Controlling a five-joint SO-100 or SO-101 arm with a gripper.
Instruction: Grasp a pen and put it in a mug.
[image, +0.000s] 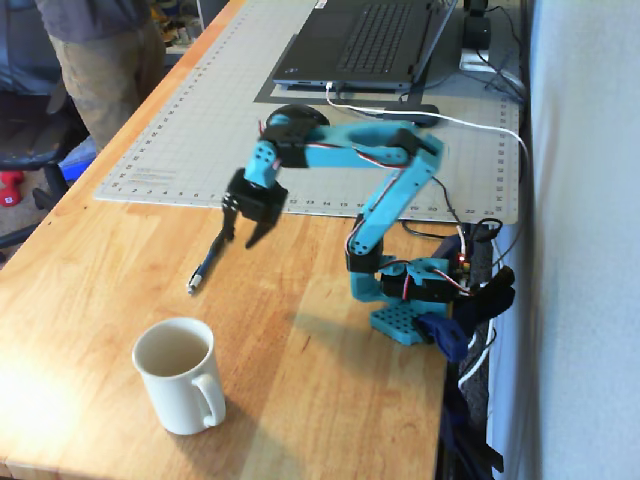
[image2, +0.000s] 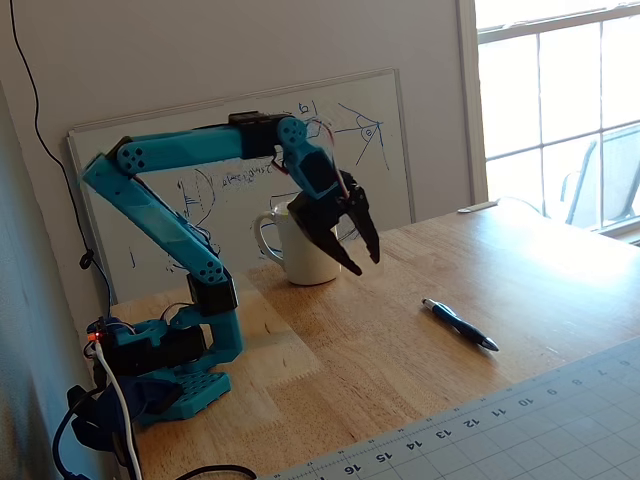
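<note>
The dark pen (image: 205, 265) lies flat on the wooden table, and it also shows in the other fixed view (image2: 458, 325). The cream-white mug (image: 180, 375) stands upright near the table's front edge, handle to the right. In the other fixed view the mug (image2: 300, 262) is partly hidden behind the gripper. My gripper (image: 237, 242) is open and empty, fingers pointing down. It hovers above the table close to the pen's far end. In the other fixed view the gripper (image2: 366, 265) hangs in the air to the left of the pen, not touching it.
A grey cutting mat (image: 200, 130) with a laptop (image: 370, 45) on a stand lies behind the arm. The arm's base (image: 410, 300) is clamped at the table's right edge with cables. A person (image: 100, 60) stands at the far left. A whiteboard (image2: 240, 170) leans on the wall.
</note>
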